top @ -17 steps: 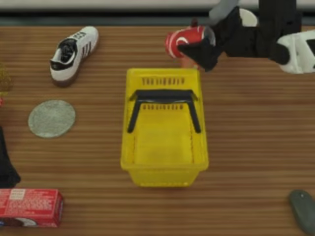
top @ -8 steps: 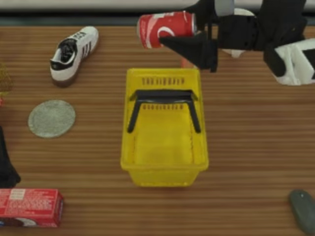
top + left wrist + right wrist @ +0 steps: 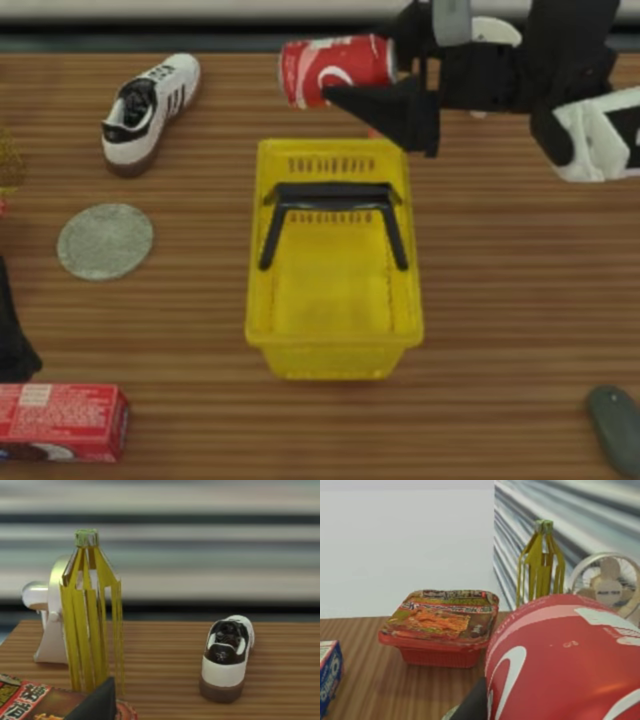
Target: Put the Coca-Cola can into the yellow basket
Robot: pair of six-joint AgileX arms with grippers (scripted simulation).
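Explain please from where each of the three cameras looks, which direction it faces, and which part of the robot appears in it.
Top view: above the table, facing down on the yellow basket; the right gripper holds the Coca-Cola can beyond the basket's far rim.
Left wrist view: low over the table, facing a white sneaker and a fan; a dark finger shows.
Right wrist view: behind the can, facing a red food tray; a dark finger shows.
Shared: the sneaker in top and left wrist views; the can in top and right wrist views.

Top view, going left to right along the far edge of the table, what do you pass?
White sneaker with black stripes → red Coca-Cola can held on its side → black right hand gripping it.
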